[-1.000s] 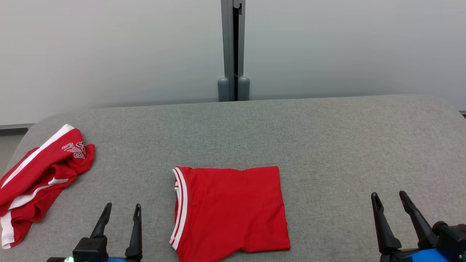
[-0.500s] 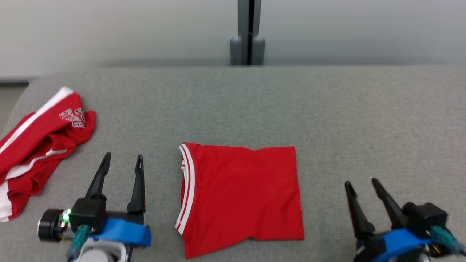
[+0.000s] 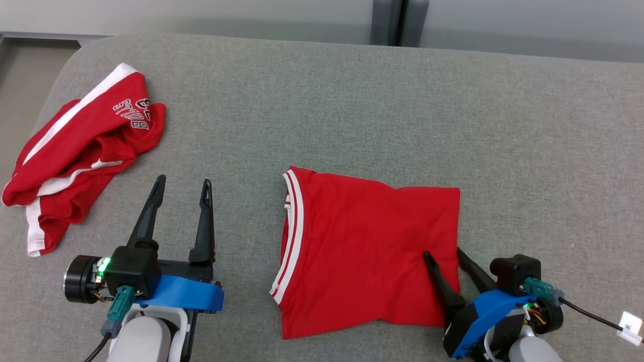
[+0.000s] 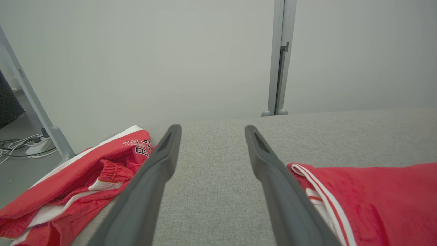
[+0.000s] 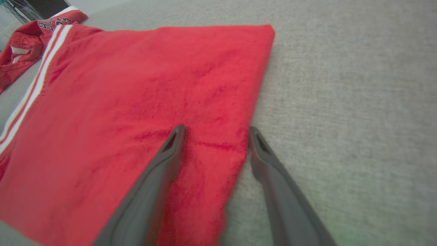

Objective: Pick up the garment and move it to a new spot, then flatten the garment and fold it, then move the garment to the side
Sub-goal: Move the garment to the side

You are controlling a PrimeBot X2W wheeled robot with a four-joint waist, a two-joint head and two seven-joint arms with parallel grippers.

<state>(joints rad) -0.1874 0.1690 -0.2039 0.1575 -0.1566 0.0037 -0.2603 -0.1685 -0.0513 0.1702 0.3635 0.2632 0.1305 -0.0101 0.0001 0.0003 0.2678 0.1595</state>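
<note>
The garment [image 3: 362,246] is a red top with white-striped trim, folded into a flat rectangle at the middle of the grey padded table [image 3: 402,100]. My right gripper [image 3: 443,251] is at its right edge, low down. The jaws stand apart and straddle that edge: in the right wrist view one finger lies over the red cloth [image 5: 136,102] and the other over bare grey fabric, with the right gripper [image 5: 216,128] open. My left gripper [image 3: 183,180] is open over bare table, left of the garment's striped side [image 4: 375,198], holding nothing [image 4: 212,128].
A second red garment with white stripes and lettering [image 3: 85,151] lies crumpled near the table's left rounded edge, also seen as the crumpled garment [image 4: 85,174] in the left wrist view. A grey wall with a vertical post [image 3: 397,22] runs behind the table. Floor and cables [image 4: 20,147] are at far left.
The head camera has tilted down, shifting the whole picture. My right gripper has moved left from bare table onto the garment's right edge. The left gripper stays open beside the garment.
</note>
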